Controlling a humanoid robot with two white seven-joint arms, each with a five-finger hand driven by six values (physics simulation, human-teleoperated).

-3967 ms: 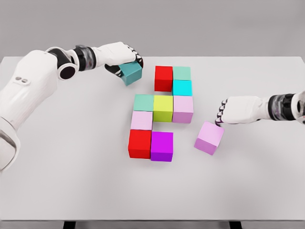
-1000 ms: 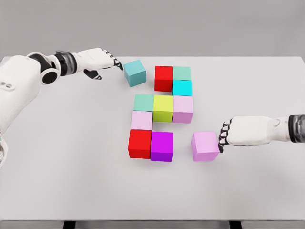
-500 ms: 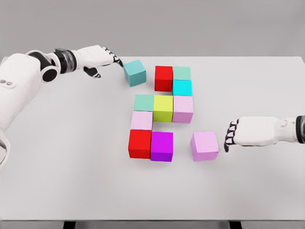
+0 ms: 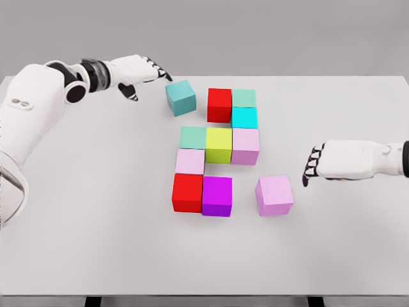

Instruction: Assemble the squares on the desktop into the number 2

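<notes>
The "2" sits mid-frame and lacks two ends. Top row: red cube [image 4: 219, 104] + mint cube [image 4: 243, 98], w/ cyan cube [image 4: 243, 118] under the mint one. Middle row: green cube [image 4: 192, 137], yellow cube [image 4: 218, 144], pink cube [image 4: 245, 146]. Below left: pale pink cube [image 4: 190, 161], then bottom row red cube [image 4: 187, 192] + purple cube [image 4: 216, 196].

Loose teal cube [image 4: 181, 97] lies upper left of centre, near the top red cube but apart from it and slightly rotated. Loose lilac cube [image 4: 275, 196] lies lower right, w/ a clear gap to the purple one.

Step in hand, as I judge it: close both gaps. Push each loose cube sideways along its row. Teal needs squaring first, then a nudge right till it's flush w/ the red. Lilac needs a slide left, contact low on its right face so it doesn't tip or twist. Go slow near contact, else the built rows shift.

Left hand [image 4: 137, 71], upper left, fingers extended and relaxed, holds nothing, tips just short of teal. Right hand [image 4: 335, 161], right edge, fingers curled loosely, grasps nothing, apart from lilac. All on the white table [image 4: 96, 243].
</notes>
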